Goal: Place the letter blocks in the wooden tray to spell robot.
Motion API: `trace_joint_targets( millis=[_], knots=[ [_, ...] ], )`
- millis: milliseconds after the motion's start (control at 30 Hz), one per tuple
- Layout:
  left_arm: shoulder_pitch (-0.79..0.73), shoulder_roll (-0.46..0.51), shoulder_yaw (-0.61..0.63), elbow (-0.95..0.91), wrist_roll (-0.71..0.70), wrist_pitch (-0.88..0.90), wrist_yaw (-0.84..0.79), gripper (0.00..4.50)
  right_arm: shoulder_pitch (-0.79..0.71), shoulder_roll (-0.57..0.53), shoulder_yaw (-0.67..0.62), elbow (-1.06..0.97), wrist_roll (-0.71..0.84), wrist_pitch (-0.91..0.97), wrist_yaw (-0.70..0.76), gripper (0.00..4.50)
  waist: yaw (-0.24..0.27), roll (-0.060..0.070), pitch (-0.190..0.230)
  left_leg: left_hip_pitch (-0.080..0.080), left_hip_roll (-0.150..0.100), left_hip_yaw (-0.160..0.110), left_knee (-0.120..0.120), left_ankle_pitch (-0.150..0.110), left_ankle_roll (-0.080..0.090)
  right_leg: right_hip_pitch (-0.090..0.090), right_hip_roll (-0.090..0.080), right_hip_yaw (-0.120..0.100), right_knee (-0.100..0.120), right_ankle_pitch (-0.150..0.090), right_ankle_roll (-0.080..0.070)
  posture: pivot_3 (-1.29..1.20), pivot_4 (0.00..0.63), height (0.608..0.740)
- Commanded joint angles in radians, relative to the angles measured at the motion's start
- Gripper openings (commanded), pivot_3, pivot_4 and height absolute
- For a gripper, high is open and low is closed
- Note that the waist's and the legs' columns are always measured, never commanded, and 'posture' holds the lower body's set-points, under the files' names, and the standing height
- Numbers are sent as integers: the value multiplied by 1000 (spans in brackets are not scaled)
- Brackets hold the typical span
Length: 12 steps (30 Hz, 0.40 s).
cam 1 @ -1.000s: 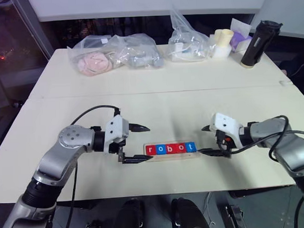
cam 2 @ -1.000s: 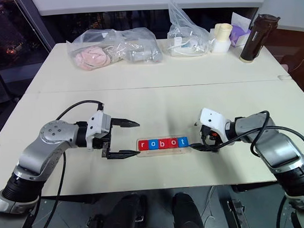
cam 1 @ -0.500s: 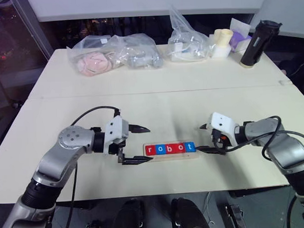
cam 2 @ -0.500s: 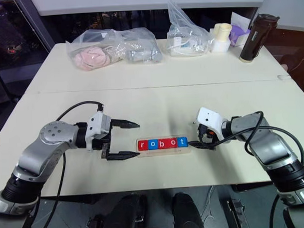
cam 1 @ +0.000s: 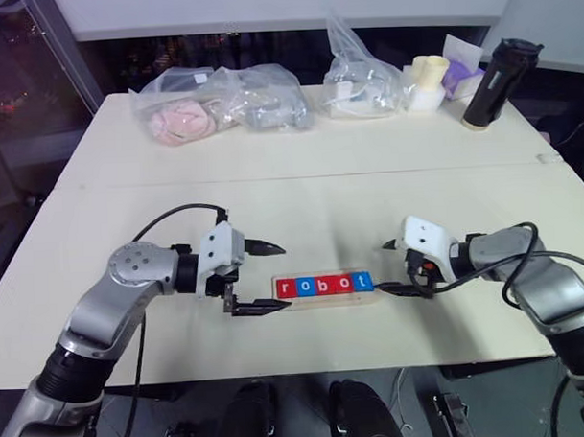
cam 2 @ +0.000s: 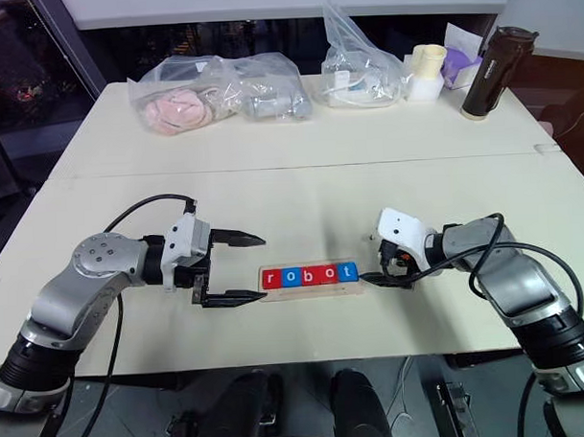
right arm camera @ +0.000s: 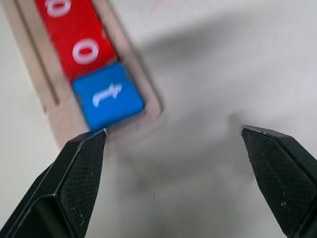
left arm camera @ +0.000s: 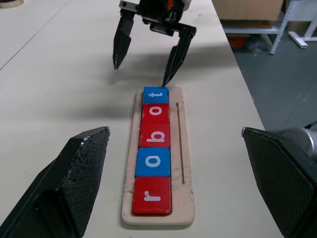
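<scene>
- Letter blocks [cam 1: 324,285], red and blue cubes reading robot, fill pale wooden tray [left arm camera: 186,198]; long axis 9-to-3 between my grippers.
- Left gripper [cam 1: 265,276] at 9, right gripper [cam 1: 392,267] at 3; both wide open, empty; right nearer.

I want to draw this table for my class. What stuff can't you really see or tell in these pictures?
- Plastic bags at the far edge, head views: the crinkled plastic hides what is inside.
- Wooden tray, right wrist view: cut off by the picture's edge, so the r and first o blocks are missing; the t block is blurry.
- Dark bottle, head views: any writing is too small to read.
</scene>
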Motion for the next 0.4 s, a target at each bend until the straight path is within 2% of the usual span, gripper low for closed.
trace_joint_targets(
  millis=[33, 200, 400],
  knots=[
    [11, 19, 43, -28, -25, -5, -9, 4500, 61, -62, -114, -123, 70, 50, 31, 4441, 0, 0, 0, 0, 0, 0, 0, 0, 0, 0, 0, 0, 0, 0, 0, 0, 150, 740],
    [52, 71, 83, -29, -46, 15, -24, 4500, 220, -128, -297, -350, 245, 209, 74, 4441, -2, 0, 0, 0, 0, 0, -1, 0, 0, 0, 0, 0, 0, 0, 0, 0, 150, 740],
    [97, 129, 107, -27, -51, 25, -61, 4500, 267, -137, -416, -455, 346, 317, 33, 4441, -3, 0, 0, 2, 1, 0, 0, 0, 0, 2, -1, 0, 0, 0, -1, 0, 150, 740]
  ],
)
